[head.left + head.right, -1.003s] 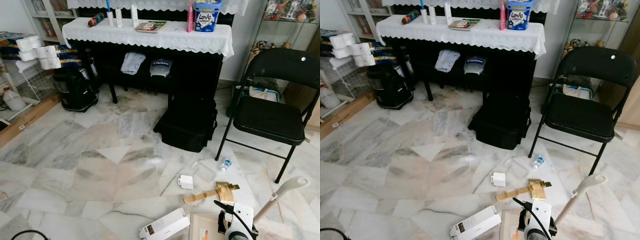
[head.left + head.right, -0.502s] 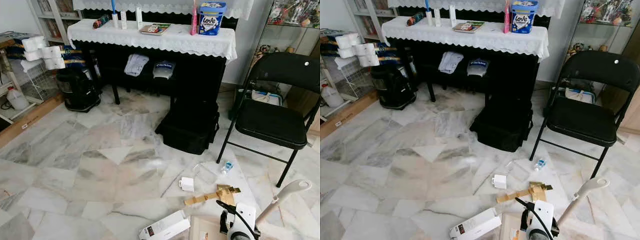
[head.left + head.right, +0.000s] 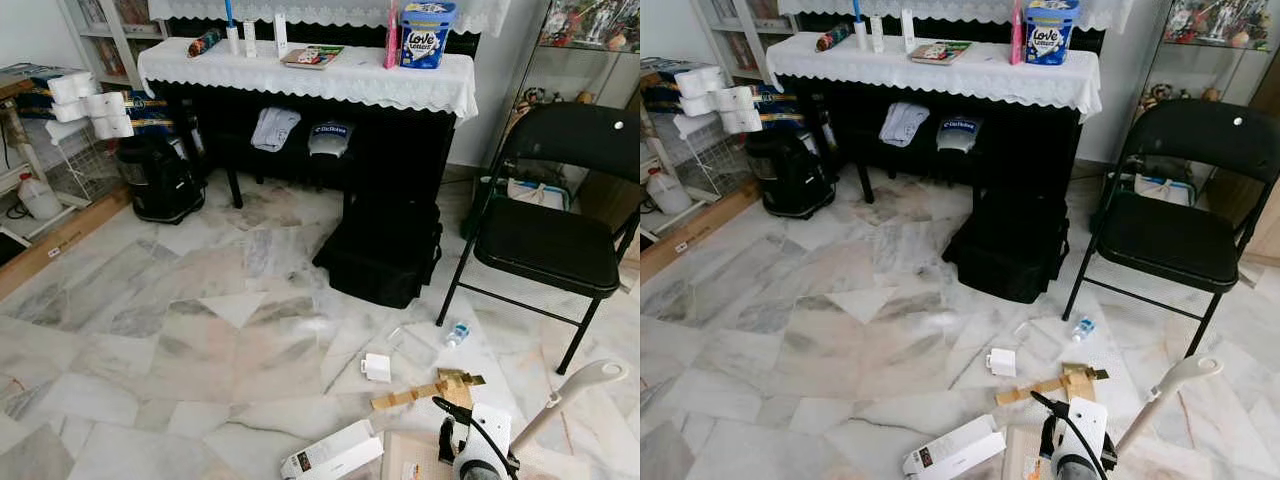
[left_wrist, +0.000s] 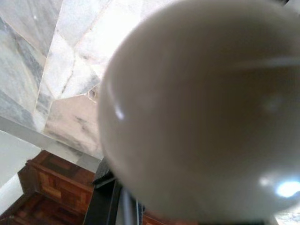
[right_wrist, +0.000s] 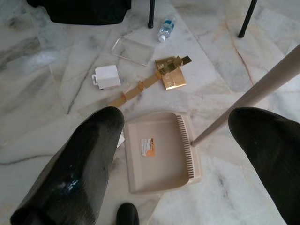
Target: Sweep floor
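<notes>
A beige dustpan (image 5: 161,150) lies flat on the marble floor, and its long handle (image 5: 253,96) rises at a slant. My right gripper (image 5: 177,117) hangs open well above the pan. The handle passes beyond its black fingers (image 5: 79,168), close to one of them and not gripped. In the left eye view the handle (image 3: 570,392) sticks up beside my right wrist (image 3: 480,452). Litter lies just beyond the pan: a small white box (image 3: 376,367), a gold strip (image 3: 430,388), a little water bottle (image 3: 456,333) and a clear plastic lid (image 5: 132,50). A blurred beige round shape (image 4: 201,108) sits close to the left wrist camera.
A black folding chair (image 3: 550,235) stands at the right, and a black bag (image 3: 380,255) lies in front of a dark cabinet with a lace cloth (image 3: 310,75). A long white box (image 3: 333,455) lies near my feet. A black bin (image 3: 155,180) and a wire rack (image 3: 60,150) stand at the left.
The whole picture has shifted a little, so the camera moved. The litter, the dustpan and my right arm are where they were.
</notes>
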Available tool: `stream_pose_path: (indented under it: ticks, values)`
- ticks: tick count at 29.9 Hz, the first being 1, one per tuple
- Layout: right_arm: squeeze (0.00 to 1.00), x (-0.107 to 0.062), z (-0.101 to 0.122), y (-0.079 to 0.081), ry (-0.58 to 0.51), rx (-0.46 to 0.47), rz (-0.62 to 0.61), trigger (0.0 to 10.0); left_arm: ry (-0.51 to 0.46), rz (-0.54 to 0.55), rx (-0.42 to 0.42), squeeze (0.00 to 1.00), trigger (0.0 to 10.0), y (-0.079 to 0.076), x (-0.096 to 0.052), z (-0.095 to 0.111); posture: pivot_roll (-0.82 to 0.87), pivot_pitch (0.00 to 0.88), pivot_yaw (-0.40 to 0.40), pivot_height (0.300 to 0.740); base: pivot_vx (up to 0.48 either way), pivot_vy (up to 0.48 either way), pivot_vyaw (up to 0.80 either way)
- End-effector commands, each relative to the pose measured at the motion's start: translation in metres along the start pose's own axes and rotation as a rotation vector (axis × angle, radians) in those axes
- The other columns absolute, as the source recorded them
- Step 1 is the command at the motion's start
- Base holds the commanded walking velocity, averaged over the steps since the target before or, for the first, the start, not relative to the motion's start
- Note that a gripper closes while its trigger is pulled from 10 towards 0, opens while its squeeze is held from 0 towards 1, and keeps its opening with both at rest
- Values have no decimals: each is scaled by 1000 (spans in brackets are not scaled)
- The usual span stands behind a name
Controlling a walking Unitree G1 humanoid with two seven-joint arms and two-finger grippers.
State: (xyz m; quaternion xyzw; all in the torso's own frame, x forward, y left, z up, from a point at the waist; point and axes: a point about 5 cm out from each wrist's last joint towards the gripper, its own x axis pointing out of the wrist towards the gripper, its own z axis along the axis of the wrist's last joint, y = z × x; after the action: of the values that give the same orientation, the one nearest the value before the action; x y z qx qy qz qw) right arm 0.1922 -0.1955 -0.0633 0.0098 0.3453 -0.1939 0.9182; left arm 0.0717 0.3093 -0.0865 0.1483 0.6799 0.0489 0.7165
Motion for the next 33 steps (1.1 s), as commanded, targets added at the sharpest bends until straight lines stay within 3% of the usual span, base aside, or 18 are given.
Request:
stream_pose_path:
  ticks: [1, 11, 17, 19, 22, 30, 33]
  values:
    - [0, 1, -2, 1, 17, 15, 6, 10000, 25, -13, -73, 0, 10000, 1, 0, -10, -4, 4, 43, 740, 0, 0, 0]
    - [0, 0, -8, 1, 52, 50, 0, 10000, 77, -1, -132, 0, 10000, 4, 0, -25, 8, 12, 50, 740, 0, 0, 0]
    - [0, -1, -11, 4, 60, 60, 3, 10000, 84, 20, -265, 0, 10000, 7, 0, -31, 9, 14, 53, 740, 0, 0, 0]
    - [0, -1, -11, 4, 61, 60, 4, 10000, 70, 35, -370, 0, 10000, 8, 0, -30, 9, 15, 53, 740, 0, 0, 0]
    - [0, -1, -11, 4, 63, 61, 3, 10000, 44, 54, -431, 0, 10000, 10, 0, -27, 7, 16, 51, 740, 0, 0, 0]
    - [0, 0, -12, 2, 71, 60, 2, 10000, -37, 51, -550, 0, 10000, 12, 0, -17, 6, 16, 45, 740, 0, 0, 0]
    - [0, 0, -13, 2, 70, 71, 0, 10000, -72, 55, -536, 0, 10000, 14, -1, -13, 1, 15, 42, 740, 0, 0, 0]
